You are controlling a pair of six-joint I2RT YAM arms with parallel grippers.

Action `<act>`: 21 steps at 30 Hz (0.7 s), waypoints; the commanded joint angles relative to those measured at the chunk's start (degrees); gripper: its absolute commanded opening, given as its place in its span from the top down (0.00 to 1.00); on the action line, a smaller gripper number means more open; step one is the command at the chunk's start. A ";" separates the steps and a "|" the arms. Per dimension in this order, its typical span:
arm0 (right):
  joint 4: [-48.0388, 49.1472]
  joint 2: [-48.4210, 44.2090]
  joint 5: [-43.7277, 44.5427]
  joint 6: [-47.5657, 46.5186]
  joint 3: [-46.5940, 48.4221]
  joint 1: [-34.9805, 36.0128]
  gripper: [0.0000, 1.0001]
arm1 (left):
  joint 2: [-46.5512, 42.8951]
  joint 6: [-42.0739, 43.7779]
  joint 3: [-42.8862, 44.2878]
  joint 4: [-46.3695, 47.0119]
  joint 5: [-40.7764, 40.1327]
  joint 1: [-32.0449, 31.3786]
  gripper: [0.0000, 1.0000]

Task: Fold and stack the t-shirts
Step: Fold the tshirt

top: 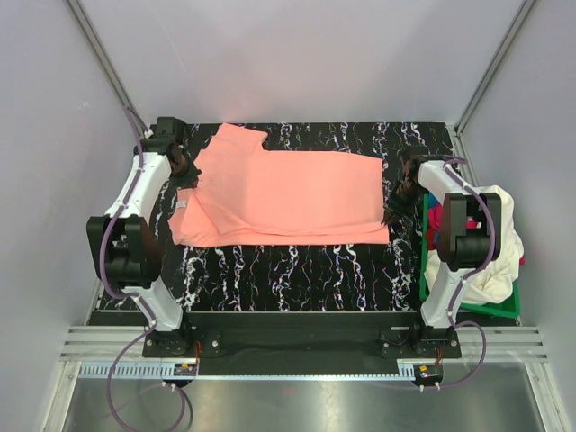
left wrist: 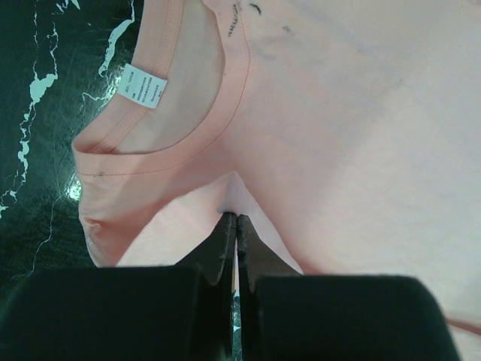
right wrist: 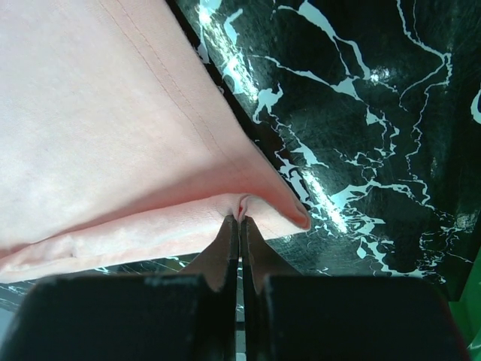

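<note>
Illegible white label (left wrist: 143,91) on salmon t-shirt (top: 297,193)

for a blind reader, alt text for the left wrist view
The left gripper, shut, pinches a fold of the pink t-shirt near its collar. A white label sits inside the collar; dark marbled table at left.

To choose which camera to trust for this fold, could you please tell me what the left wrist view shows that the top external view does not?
Only the left wrist: the left end effector shut on a ridge of cloth next to the collar, and the print on the neck label. Only the top external: the right end effector at the hem corner, and the green basket holding cream-white cloth and magenta cloth. Both: the salmon-pink t-shirt on the black marbled table.
</note>
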 commanded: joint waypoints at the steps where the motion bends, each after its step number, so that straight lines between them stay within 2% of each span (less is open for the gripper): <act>1: 0.26 0.98 -0.36 -0.47 2.80 -0.47 1.00 | 0.01 0.83 3.46 2.52 -0.83 0.36 1.00; 21: 1.14 4.85 -2.29 -0.29 7.28 -2.40 1.00 | 4.58 0.74 6.72 2.16 -1.18 2.12 1.00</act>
